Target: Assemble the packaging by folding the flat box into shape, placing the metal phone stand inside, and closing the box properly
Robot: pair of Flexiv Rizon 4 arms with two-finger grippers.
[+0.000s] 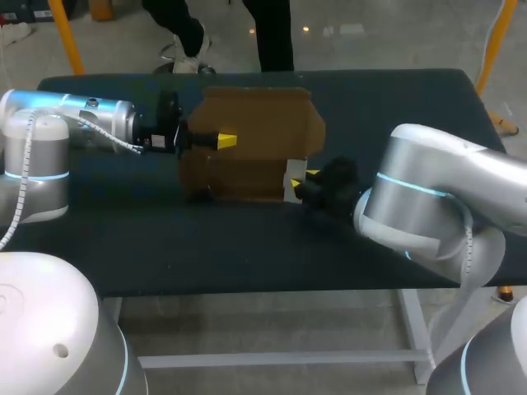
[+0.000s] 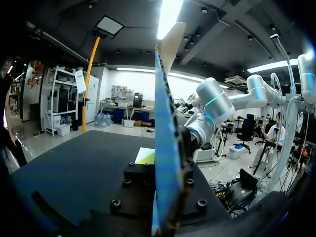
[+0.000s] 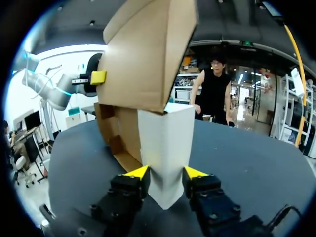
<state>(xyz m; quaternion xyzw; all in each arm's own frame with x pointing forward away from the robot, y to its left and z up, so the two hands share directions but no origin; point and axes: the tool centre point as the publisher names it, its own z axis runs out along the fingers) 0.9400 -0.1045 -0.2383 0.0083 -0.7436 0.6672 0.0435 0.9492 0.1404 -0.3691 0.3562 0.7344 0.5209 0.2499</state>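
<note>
**Folding stage.** Half-erected brown cardboard box (image 1: 255,123) stands on the dark table (image 1: 165,247). The left gripper (image 1: 224,141) clamps its raised panel, and the right gripper (image 3: 166,174) is open around its white corner. The next move is probably squaring the walls.

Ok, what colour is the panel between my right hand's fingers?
The panel is white; the right wrist view shows it best.

The table (image 1: 247,255) is overlooked from above and behind the robot. The box (image 1: 247,132) is seen edge-on at close range from the left wrist, and faced closely from the right wrist; it is shared by all three views.
</note>
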